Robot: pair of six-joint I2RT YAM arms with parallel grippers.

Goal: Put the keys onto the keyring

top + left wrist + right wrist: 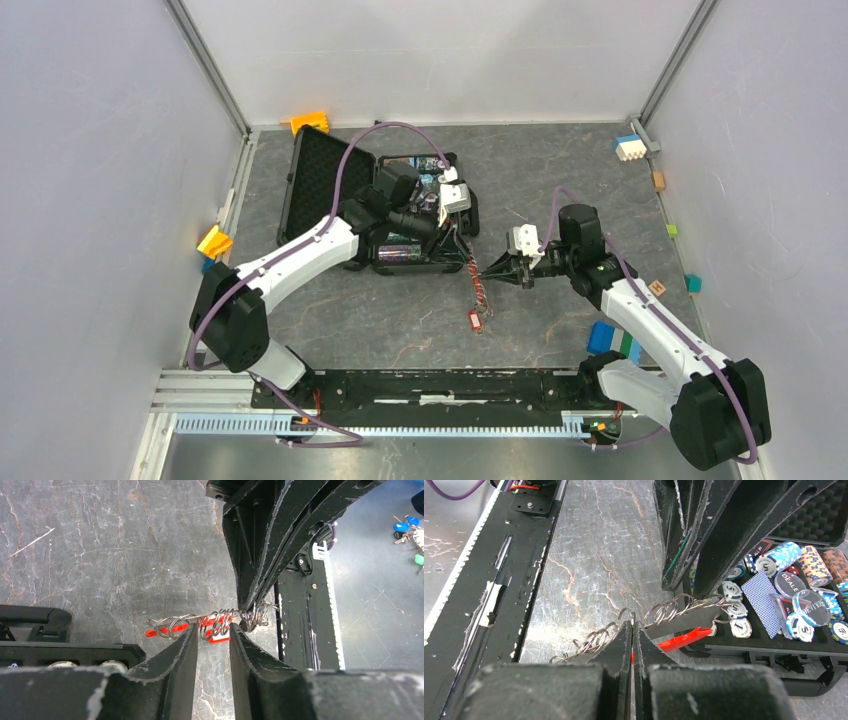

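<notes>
The keyring [477,296] is a string of silvery rings hanging down to a red tag [475,319] in the middle of the table. My right gripper [632,625] is shut on one ring [626,614], and the red tag [684,639] shows just below it in the top view. My left gripper [214,628] stands partly open astride the rings [218,622], with the right gripper's fingers [252,580] coming down just beside it. Whether its pads press on the rings does not show. Small keys [406,526] with blue heads lie far off at the top right of the left wrist view.
An open black case [320,185] of poker chips [774,557] stands right behind the left gripper. The black base rail [307,630] runs along the near edge. Coloured blocks [612,342] lie by the right arm, and others [628,148] along the table's edges.
</notes>
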